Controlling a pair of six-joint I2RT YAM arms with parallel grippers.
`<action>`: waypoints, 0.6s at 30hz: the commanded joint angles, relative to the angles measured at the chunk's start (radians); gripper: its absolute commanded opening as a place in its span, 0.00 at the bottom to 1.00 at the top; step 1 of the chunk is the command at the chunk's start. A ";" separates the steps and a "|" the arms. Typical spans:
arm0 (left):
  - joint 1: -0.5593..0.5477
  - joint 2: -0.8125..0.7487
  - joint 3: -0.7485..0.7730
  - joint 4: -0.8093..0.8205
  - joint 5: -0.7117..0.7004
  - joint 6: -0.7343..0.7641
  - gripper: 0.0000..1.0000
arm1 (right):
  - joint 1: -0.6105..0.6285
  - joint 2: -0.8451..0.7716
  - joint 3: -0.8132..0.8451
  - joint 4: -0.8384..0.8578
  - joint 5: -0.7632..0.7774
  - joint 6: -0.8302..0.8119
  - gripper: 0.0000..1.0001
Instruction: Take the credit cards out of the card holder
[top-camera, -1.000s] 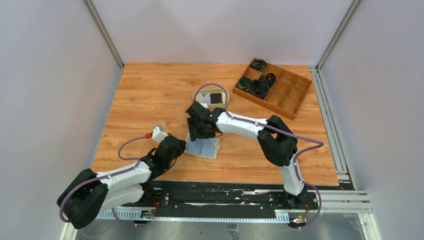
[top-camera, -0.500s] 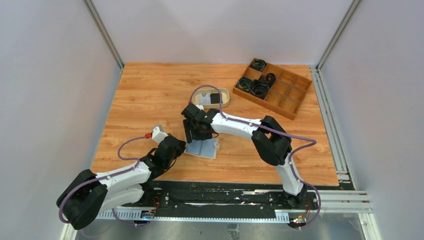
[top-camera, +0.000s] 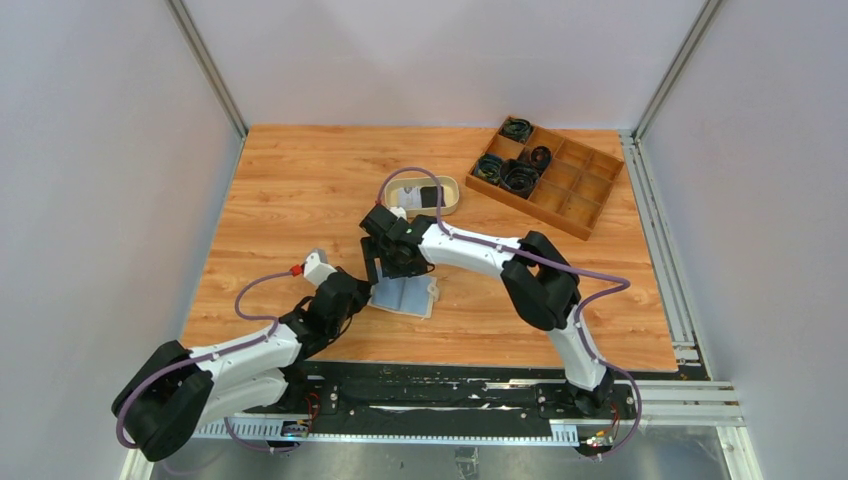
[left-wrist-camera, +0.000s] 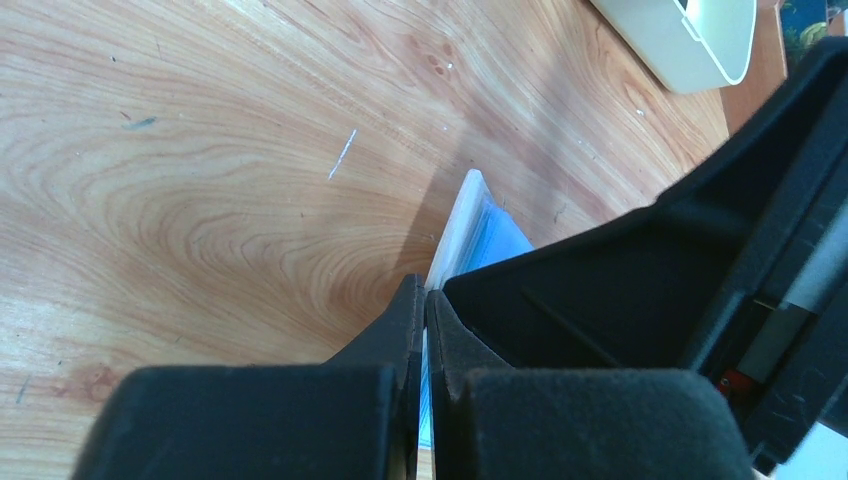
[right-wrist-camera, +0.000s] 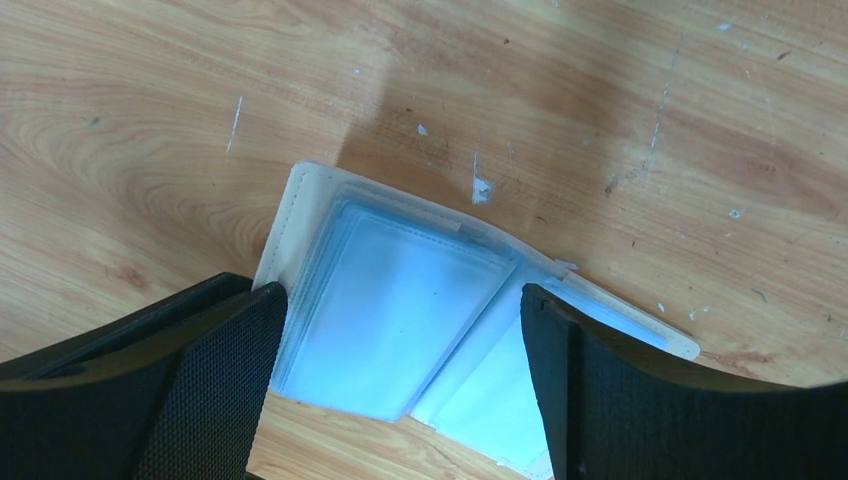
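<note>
R gripper (right-wrist-camera: 400, 385) widened over flat, glossy card holder (right-wrist-camera: 385, 290).

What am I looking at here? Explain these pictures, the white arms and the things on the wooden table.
Two robot arms are bolted at the near edge of a table. One picture looks down from above; the other two come from cameras on the wrists. The left gripper is shut, pinching an edge of the opened card holder. The right gripper hangs open over its pale blue pockets. Farther back sit an oval tray holding two cards, black and white, and a wooden compartment box with black cable coils.
</note>
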 joint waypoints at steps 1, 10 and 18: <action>-0.009 -0.018 0.008 -0.006 -0.050 0.019 0.00 | 0.014 0.049 0.041 -0.056 0.026 -0.005 0.91; -0.009 -0.039 0.008 -0.039 -0.082 0.027 0.00 | 0.014 0.096 0.058 -0.111 0.029 -0.036 0.91; -0.009 -0.088 0.010 -0.111 -0.127 0.028 0.00 | 0.014 0.026 -0.069 -0.123 0.067 -0.074 0.91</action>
